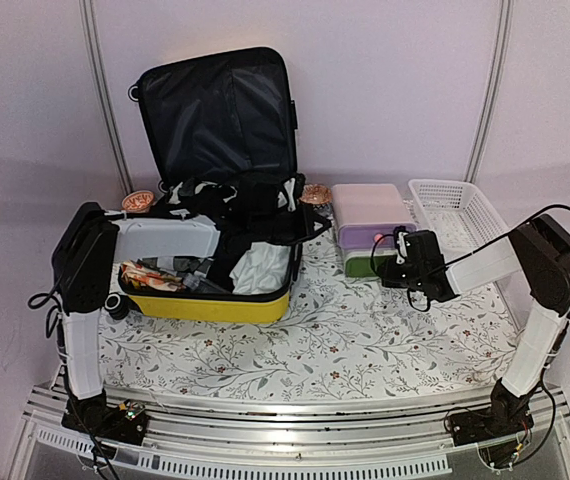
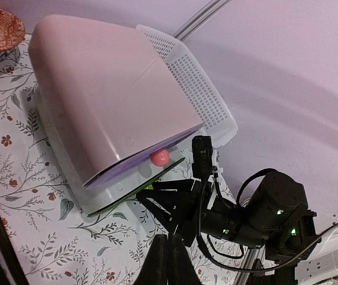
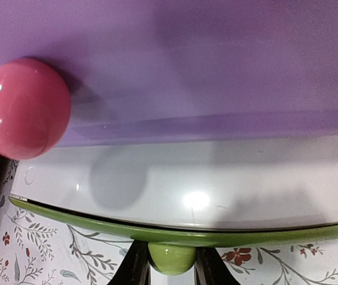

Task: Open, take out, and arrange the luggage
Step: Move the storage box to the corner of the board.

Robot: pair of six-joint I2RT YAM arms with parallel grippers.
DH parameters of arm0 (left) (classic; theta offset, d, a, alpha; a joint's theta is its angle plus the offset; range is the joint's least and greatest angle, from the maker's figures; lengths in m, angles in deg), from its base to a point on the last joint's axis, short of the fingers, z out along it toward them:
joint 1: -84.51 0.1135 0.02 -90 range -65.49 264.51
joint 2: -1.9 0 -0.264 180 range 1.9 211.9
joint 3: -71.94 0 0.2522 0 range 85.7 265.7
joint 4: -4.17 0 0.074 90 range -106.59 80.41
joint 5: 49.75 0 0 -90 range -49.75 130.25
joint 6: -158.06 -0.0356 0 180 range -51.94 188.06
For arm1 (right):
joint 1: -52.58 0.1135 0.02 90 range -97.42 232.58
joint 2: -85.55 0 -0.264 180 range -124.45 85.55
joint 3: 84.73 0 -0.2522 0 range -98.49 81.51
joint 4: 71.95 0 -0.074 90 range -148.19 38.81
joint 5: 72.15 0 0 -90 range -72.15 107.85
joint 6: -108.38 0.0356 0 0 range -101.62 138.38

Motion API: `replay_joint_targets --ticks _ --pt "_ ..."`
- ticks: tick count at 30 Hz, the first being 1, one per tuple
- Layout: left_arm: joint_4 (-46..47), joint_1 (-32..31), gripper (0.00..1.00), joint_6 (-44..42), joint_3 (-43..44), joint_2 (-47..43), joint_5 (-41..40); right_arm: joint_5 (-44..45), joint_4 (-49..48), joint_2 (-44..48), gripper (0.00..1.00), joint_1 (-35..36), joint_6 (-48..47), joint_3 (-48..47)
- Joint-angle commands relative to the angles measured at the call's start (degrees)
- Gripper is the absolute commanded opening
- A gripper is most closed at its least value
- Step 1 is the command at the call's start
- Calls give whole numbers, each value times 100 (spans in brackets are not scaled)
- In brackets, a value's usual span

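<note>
the green knob on the drawer box's bottom drawer sits pinched in the narrow right tool, below a pink knob. the white mesh basket stands just beside the box on the floral table. the right arm bends in low from the right, while the left arm lies across the open yellow luggage, left of the box with its lid up, hiding part of its contents; the left tool is closed and empty.
</note>
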Motion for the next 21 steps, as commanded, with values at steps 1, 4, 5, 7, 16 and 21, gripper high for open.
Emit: replay_joint_targets --ticks 1,4,5,7,16,21 --pt "-7 43 0 -101 -43 -354 -27 -261 -433 -151 13 179 -380 -55" --pt "-34 48 0 -100 -64 -550 -28 -257 -206 -330 13 179 -265 -371" --pt "-48 43 0 -103 -72 -614 -29 -237 -135 -413 13 179 -183 -487" --pt "-97 47 0 -111 -82 -714 -37 -170 -70 -583 13 178 -65 -655" --pt "-426 59 0 -339 -371 -1268 -365 66 -96 -883 13 197 453 -1104" --pt "-487 93 0 -303 -478 -1341 -406 -141 -80 -1185 21 279 463 -1580"
